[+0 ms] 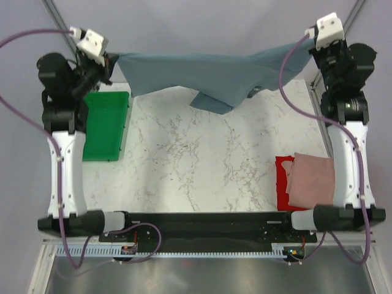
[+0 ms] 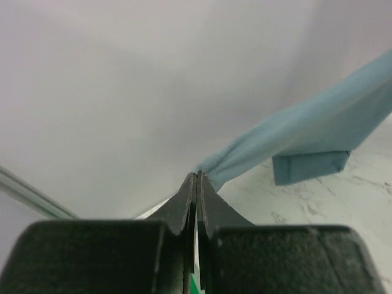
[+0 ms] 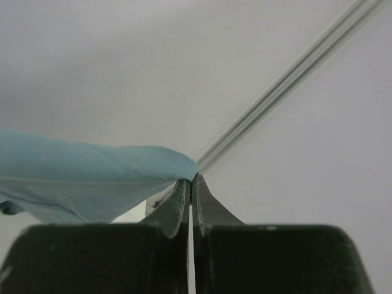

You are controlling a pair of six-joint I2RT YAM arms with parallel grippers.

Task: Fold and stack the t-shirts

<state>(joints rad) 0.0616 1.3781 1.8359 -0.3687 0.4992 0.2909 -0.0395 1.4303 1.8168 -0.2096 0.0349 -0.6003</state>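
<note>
The slate blue-grey t-shirt (image 1: 202,73) hangs stretched between both grippers above the far edge of the table, its lower part sagging in the air above the marble. My left gripper (image 1: 113,61) is shut on its left corner (image 2: 245,153). My right gripper (image 1: 309,44) is shut on its right corner (image 3: 92,171). The dusty pink t-shirt (image 1: 312,179) lies folded on the bright red t-shirt (image 1: 283,184) at the near right, partly hidden by the right arm.
A green plastic tray (image 1: 105,125) stands at the left of the white marble table (image 1: 196,159), under the left arm. Grey walls and a metal frame post (image 3: 294,73) stand close behind the grippers.
</note>
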